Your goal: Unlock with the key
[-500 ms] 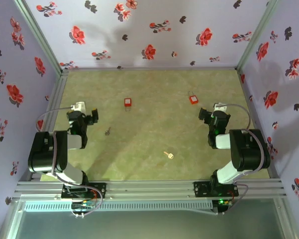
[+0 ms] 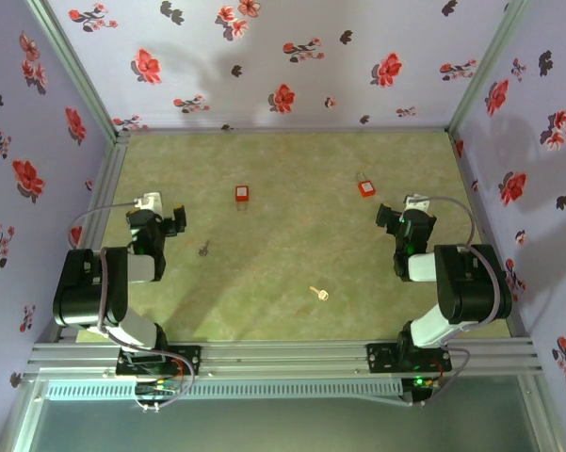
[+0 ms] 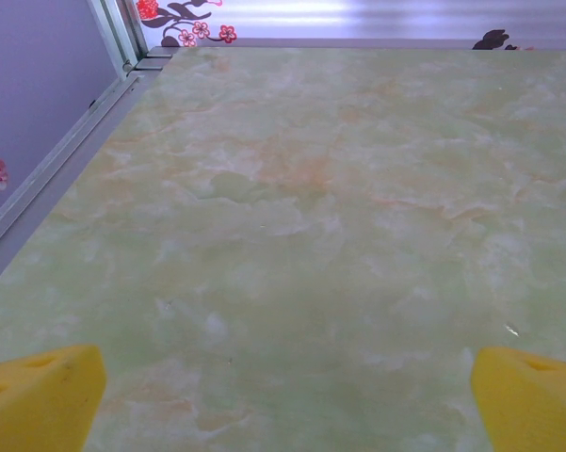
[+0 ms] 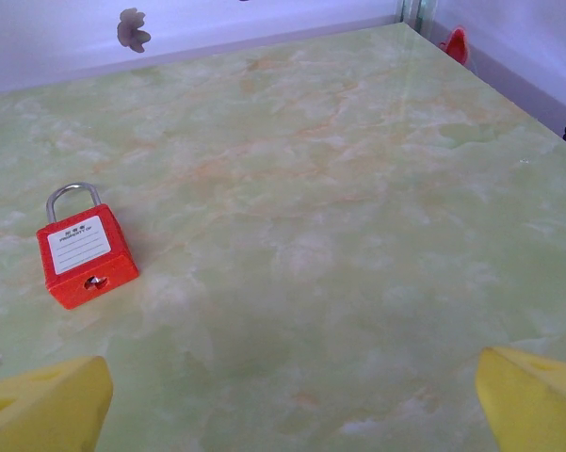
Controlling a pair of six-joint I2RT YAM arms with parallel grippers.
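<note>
Though neither arm holds anything yet, both sit folded at the near edge with their jaws gaping. The left gripper (image 2: 158,221) is spread wide and empty. From its wrist the yellow pads (image 3: 38,395) sit in the bottom corners, with bare table (image 3: 292,207) ahead between them.

A dark key (image 2: 204,249) lies just to the right of those jaws and a little back toward the bases, so it is outside the line they point along. It is too small for me to call its long axis. Further ahead and to the right of the left jaws lies the left padlock (image 2: 242,194), flat, with its shackle seemingly pointing back toward the arms.

Between the two arms and nearer the bases lies a gold key (image 2: 318,294), on a slant. It is behind and to the left of the right jaws, and well apart from the left ones.

The right gripper (image 2: 403,221) is also wide open and empty. The right padlock (image 4: 85,259) lies near it, ahead and to the left of its jaws. This padlock lies flat, its long axis running away from the jaws with the shackle at the far end and the keyhole end facing them.

I'd judge the dark key is the left arm's to take, which calls for a swing right and a reach back. The right arm is better placed to steady its padlock. Which key fits which lock I cannot tell.
</note>
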